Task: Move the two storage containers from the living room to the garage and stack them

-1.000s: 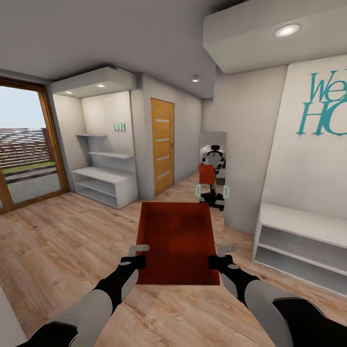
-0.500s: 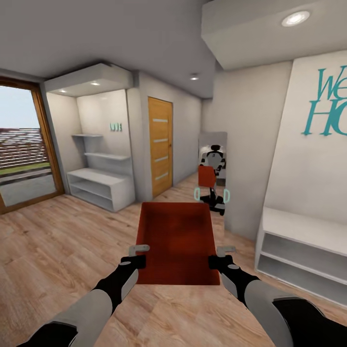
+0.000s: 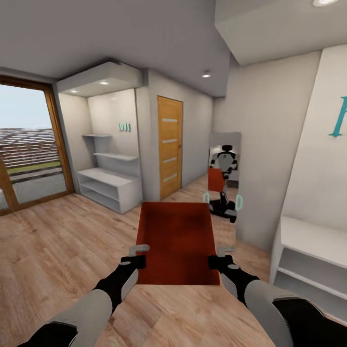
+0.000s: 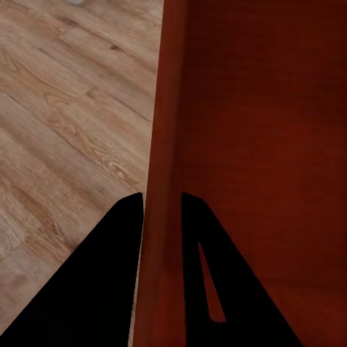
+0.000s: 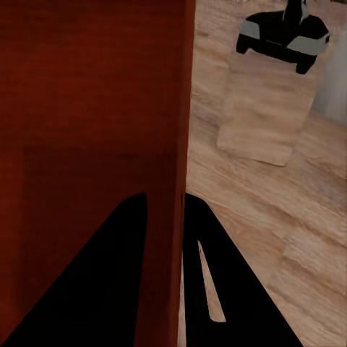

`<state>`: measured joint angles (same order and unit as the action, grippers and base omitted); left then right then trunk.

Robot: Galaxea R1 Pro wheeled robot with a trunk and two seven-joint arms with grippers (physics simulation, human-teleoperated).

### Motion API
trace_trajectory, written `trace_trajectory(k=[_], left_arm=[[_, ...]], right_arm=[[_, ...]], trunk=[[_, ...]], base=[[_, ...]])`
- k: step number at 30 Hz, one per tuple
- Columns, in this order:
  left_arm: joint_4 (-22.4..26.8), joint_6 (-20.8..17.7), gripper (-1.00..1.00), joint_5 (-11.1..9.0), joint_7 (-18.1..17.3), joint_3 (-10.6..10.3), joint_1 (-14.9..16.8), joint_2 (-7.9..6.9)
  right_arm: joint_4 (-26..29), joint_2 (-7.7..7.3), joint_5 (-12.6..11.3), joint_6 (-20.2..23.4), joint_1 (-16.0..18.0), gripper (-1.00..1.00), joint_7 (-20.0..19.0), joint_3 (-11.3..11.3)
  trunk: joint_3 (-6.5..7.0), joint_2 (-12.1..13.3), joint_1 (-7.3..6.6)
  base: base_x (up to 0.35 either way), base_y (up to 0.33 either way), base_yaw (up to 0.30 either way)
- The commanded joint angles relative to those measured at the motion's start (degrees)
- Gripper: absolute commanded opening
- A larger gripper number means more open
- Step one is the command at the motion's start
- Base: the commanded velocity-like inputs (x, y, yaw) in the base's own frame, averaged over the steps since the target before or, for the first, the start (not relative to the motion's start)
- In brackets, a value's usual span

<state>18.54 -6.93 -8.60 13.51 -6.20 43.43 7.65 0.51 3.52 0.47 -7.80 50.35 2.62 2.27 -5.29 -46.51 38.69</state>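
One orange-red open-topped storage container [image 3: 176, 241] hangs level in front of me above the light wood plank floor. My left gripper [image 3: 139, 255] is shut on its left wall [image 4: 165, 181], one finger inside and one outside. On the opposite side my right gripper [image 3: 218, 257] is shut on the right wall [image 5: 181, 144] in the same way. The box is empty.
A wooden door [image 3: 170, 147] stands ahead. A tall mirror [image 3: 224, 178] to its right reflects me with the container. White shelves [image 3: 108, 185] fill the alcove at left, a glass patio door [image 3: 29, 154] lies far left, and a white bench shelf [image 3: 308, 260] is close on the right.
The whole view has swung left and moved forward; the mirror, the door and the right bench have shifted right in the picture. Both grippers hold the container as before.
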Motion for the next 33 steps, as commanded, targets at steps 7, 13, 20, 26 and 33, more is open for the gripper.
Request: trace_trajectory(k=[7, 13, 20, 26, 33], left_arm=[[1.59, 2.27, -1.00, 0.78, 0.81, 4.36, 0.07, -4.31], [1.59, 2.27, -1.00, 0.78, 0.81, 4.36, 0.07, -4.31], [1.59, 2.27, -1.00, 0.78, 0.81, 4.36, 0.07, -4.31], [1.59, 2.27, -1.00, 0.78, 0.81, 4.36, 0.07, -4.31], [1.65, 2.27, -1.00, 0.78, 0.81, 4.36, 0.07, -4.31]], right_arm=[[-0.16, 0.00, -0.30, -0.20, 0.01, -1.00, 0.19, -0.95], [-0.16, -0.02, -0.30, -0.20, 0.01, -1.00, 0.19, -0.95], [-0.16, -0.03, -0.31, -0.20, 0.01, -1.00, 0.19, -0.95], [-0.16, -0.02, -0.30, -0.20, 0.01, -1.00, 0.19, -0.95], [-0.16, -0.07, -0.30, -0.20, 0.02, -1.00, 0.19, -0.95]], trunk=[[-0.10, -0.08, 0.05], [-0.10, -0.08, 0.05], [-0.10, -0.08, 0.05], [-0.10, -0.08, 0.05], [-0.10, -0.08, 0.05]], base=[[0.318, -0.095, 0.268], [0.318, -0.094, 0.269], [0.318, -0.094, 0.267], [0.318, -0.094, 0.077], [0.318, -0.094, 0.004]])
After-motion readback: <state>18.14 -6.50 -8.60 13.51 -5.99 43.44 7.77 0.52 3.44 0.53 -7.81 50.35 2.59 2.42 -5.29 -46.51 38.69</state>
